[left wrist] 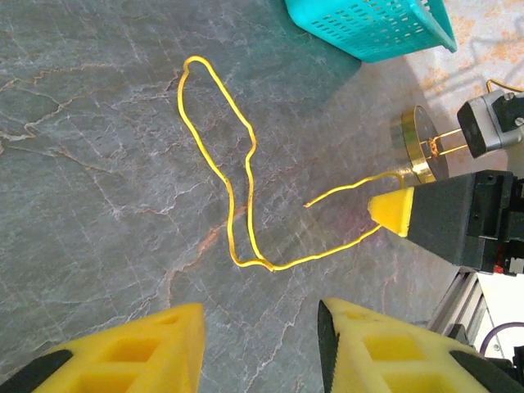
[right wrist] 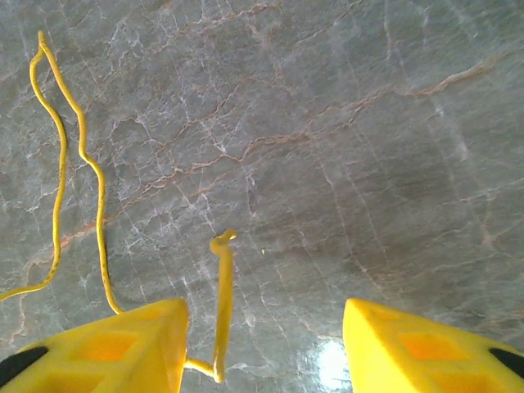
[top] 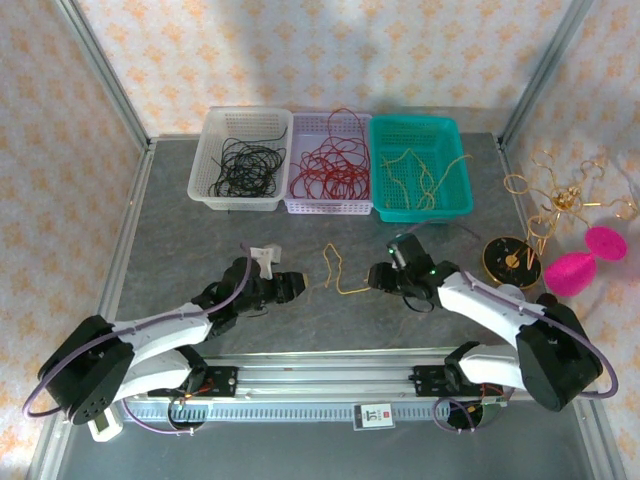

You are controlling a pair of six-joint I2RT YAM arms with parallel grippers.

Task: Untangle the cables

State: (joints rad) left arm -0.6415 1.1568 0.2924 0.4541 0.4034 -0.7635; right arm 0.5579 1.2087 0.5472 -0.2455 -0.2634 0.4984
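Nearest the bases, the left gripper is hovering low over the grey table. Its yellow fingers are standing apart with nothing between them. Facing it, the right gripper is also released: its jaws are gaping wide, and one end of the loose yellow cable is sticking up in the gap beside one finger, not pinched.

That cable is resting mostly flat on the table between the two grippers, with its end by the right one sticking up. It is a single thin wire, bending into a long narrow loop with a kinked tail, and it is crossing no other wire.

At the far edge, three baskets are sitting side by side. The white basket is holding black cables, the lavender basket is holding red cables, and the teal basket is holding yellow cables.

The sorting seems to be nearing its end, with this wire looking like the last one out. The next move is likely calling for the right jaws to clench on the end sticking up between them. A thin wire with a raised end is not going to need the fingertips pressing right down to the table, and its springy loop could be snagging on the way to the teal basket.
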